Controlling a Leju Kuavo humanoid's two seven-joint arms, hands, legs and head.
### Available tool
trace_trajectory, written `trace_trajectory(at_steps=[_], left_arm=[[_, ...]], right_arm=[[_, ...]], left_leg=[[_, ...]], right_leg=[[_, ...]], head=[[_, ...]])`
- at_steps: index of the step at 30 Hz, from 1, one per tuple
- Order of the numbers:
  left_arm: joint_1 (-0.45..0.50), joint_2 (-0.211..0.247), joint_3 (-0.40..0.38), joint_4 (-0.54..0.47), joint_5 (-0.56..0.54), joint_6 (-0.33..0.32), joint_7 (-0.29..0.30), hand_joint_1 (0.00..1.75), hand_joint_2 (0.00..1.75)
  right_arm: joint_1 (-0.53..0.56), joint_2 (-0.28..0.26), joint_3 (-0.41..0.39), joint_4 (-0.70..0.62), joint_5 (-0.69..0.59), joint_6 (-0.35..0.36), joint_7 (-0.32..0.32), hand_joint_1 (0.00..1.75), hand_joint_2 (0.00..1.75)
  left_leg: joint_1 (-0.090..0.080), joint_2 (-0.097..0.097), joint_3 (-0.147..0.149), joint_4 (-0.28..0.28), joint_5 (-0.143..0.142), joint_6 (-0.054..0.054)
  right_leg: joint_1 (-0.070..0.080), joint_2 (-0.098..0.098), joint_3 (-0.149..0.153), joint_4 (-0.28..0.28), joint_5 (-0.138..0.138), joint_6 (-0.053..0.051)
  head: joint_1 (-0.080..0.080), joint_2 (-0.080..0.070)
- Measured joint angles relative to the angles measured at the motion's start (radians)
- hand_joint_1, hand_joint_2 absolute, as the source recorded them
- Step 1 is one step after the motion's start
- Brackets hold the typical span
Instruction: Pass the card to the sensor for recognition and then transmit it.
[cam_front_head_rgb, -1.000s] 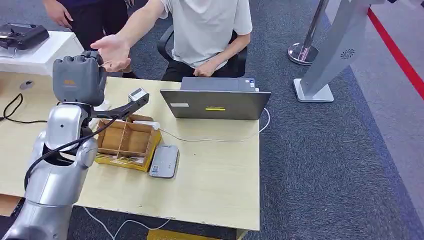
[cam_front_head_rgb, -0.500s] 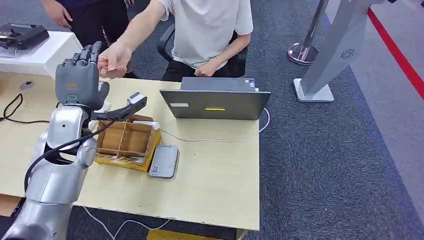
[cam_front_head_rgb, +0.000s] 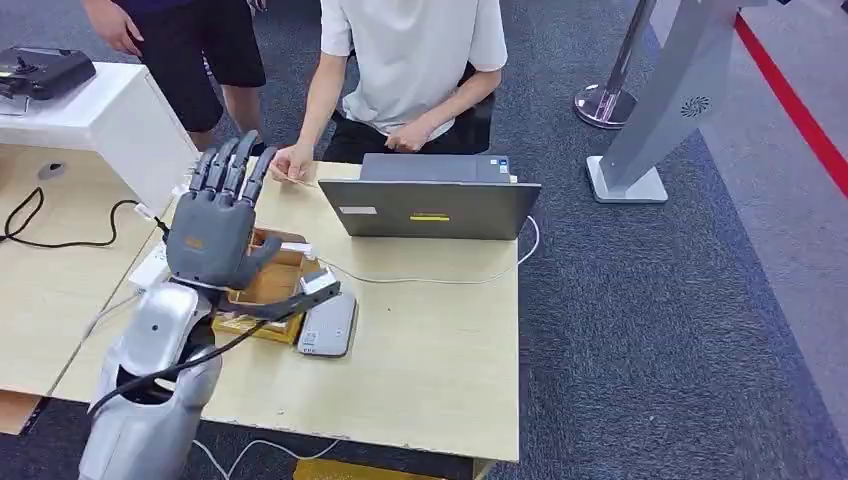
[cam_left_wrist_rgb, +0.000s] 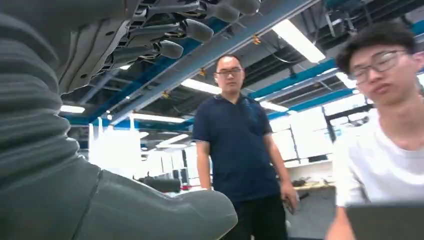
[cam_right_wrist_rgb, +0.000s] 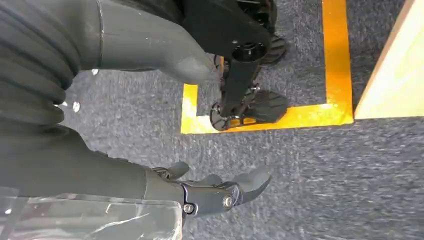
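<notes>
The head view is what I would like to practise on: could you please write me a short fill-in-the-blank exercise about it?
1. The left hand is raised with its fingers ____.
2. The laptop stands on the ____.
3. The wooden box lies beside a grey ____.
4. The seated person wears a ____ shirt.

Missing words: spread; table; sensor; white

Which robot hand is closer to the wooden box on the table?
The left. The left hand is raised, fingers spread, right above the wooden box on the table. The right hand hangs down by the grey carpet floor, off the table.
</notes>
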Motion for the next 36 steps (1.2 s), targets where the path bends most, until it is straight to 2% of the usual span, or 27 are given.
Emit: trace_trajectory(at_steps=[6,9,12,15,23,29,36], left_arm=[[0.2,0.005,-0.023,-0.106,0.054,0.043,-0.016,0.0,1.75],[0.277,0.017,-0.021,-0.12,0.083,0.036,-0.017,0.0,1.75],[0.325,0.024,0.0,-0.119,0.102,0.002,-0.019,0.0,1.75],[0.344,0.024,0.029,-0.103,0.103,-0.04,-0.01,0.0,1.75],[0.347,0.014,0.136,-0.024,0.09,-0.083,0.012,0.0,1.75],[0.338,-0.002,0.212,0.03,0.078,-0.09,0.014,0.0,1.75],[0.323,-0.02,0.264,0.073,0.062,-0.089,0.005,0.0,1.75]], right_arm=[[0.013,0.0,-0.047,0.0,-0.033,-0.013,-0.008,0.0,1.75],[0.016,0.0,-0.065,0.0,-0.032,-0.017,-0.007,0.0,1.75],[0.016,0.0,-0.076,0.0,-0.024,-0.017,-0.007,0.0,1.75],[0.015,0.0,-0.086,0.0,-0.012,-0.013,-0.007,0.0,1.75],[0.015,0.0,-0.091,-0.001,0.023,-0.009,-0.007,0.0,1.75],[0.014,0.0,-0.091,-0.001,0.038,-0.007,-0.002,0.0,1.75],[0.014,0.0,-0.091,-0.001,0.05,0.0,0.005,0.0,1.75]], left_leg=[[0.0,0.0,0.0,-0.001,0.0,0.0],[0.0,0.0,0.0,-0.001,0.0,0.0],[0.0,0.0,0.0,-0.001,0.0,0.0],[0.0,-0.001,0.0,-0.001,0.0,0.0],[0.0,-0.001,0.0,-0.001,0.0,0.0],[0.0,-0.001,0.0,-0.001,0.0,0.0],[0.0,-0.001,0.0,-0.001,0.0,0.0]], right_leg=[[0.0,0.0,0.0,0.0,-0.001,-0.001],[0.0,-0.001,0.0,0.0,-0.001,-0.001],[0.0,-0.001,0.0,0.0,-0.001,0.0],[0.0,-0.002,0.0,0.0,-0.001,0.0],[0.0,-0.002,0.0,0.0,0.0,0.0],[0.0,-0.001,0.0,0.0,0.0,0.0],[0.0,-0.002,0.0,0.0,0.0,0.0]], head=[[0.0,0.0],[0.0,0.0],[0.0,0.0],[0.0,0.0],[0.0,0.0],[0.0,0.0],[0.0,0.0]])
